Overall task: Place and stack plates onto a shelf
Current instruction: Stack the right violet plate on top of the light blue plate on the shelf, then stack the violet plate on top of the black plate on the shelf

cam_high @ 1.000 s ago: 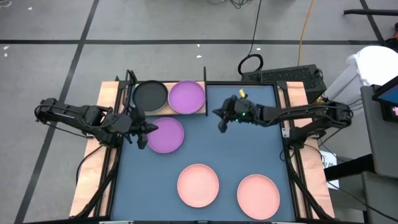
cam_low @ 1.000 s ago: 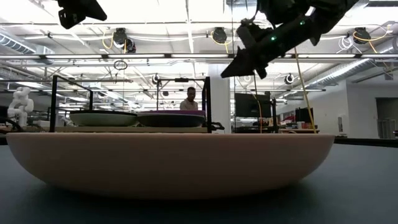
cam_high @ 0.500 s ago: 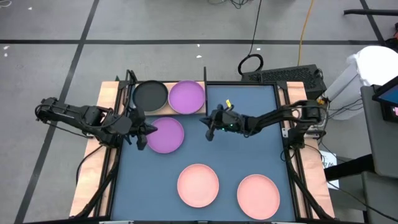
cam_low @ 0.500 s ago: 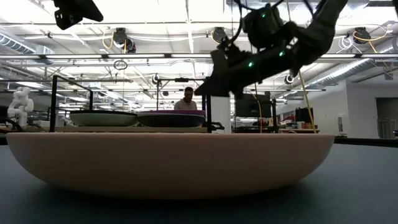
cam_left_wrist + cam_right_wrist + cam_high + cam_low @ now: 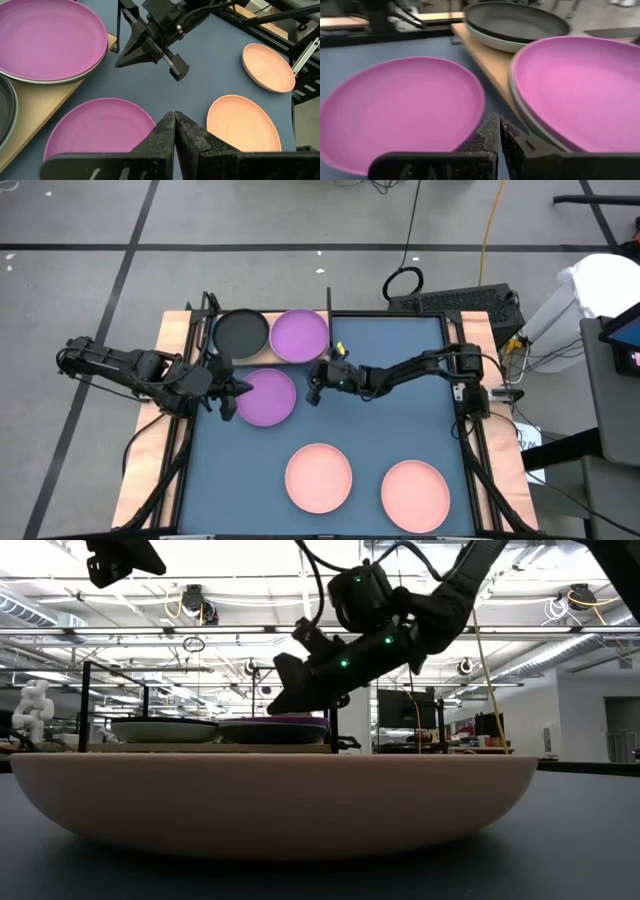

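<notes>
Surface: blue-grey mat [image 5: 400, 410] over the table.
Purple plate [image 5: 265, 396]: I judge it light, stiff, slick — take the rim.
Left gripper [image 5: 229, 394]: closed, empty, at its edge.
Right gripper [image 5: 312, 388]: closed, empty — just beside it.

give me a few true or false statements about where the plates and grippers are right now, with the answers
1. A purple plate sits on the shelf beside a black plate. True.
2. Both salmon pink plates are on the shelf. False: both the middle one and the right one lie on the blue-grey mat.
3. The right gripper holds a plate. False: it is shut and empty, above the mat near the second purple plate.
4. The left gripper is shut, at that plate's left edge. True.
5. The second purple plate lies on the mat, not the shelf. True.
</notes>
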Motion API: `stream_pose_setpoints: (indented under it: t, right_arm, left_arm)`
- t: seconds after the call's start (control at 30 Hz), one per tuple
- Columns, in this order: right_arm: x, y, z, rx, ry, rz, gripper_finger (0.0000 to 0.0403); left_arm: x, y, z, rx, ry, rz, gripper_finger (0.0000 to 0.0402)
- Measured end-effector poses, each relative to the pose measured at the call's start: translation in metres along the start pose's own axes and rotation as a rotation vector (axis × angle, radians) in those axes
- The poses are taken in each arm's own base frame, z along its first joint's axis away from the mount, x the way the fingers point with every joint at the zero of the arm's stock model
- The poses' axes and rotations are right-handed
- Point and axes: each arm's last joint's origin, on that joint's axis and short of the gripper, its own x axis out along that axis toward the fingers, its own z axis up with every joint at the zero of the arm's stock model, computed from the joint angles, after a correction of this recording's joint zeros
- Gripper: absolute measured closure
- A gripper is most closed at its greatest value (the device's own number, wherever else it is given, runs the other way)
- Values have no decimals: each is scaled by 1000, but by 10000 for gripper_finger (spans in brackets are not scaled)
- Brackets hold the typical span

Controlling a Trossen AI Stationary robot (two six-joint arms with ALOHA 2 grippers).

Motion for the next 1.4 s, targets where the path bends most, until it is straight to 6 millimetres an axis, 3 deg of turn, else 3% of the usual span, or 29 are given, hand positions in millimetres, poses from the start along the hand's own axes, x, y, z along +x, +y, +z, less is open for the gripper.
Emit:
stream_pose_setpoints:
  t: [0.6, 0.87, 1.03, 1.17, 1.4]
  right_arm:
    - [0, -8, -5, -39, 44, -212, 403]
    - [-3, -2, -4, -47, 47, -194, 403]
    - [-21, 6, 18, -37, 7, -164, 403]
    - [-40, 11, 39, -32, -16, -136, 403]
    - [-90, 8, 74, -33, 29, -108, 403]
  left_arm:
    - [1, 0, -1, 23, 6, 6, 389]
    - [18, -5, -4, 128, 73, 64, 389]
    - [31, -8, -6, 86, 88, 124, 389]
    - [46, -4, -3, 62, 39, 279, 389]
    - [88, 12, 2, -22, 60, 506, 389]
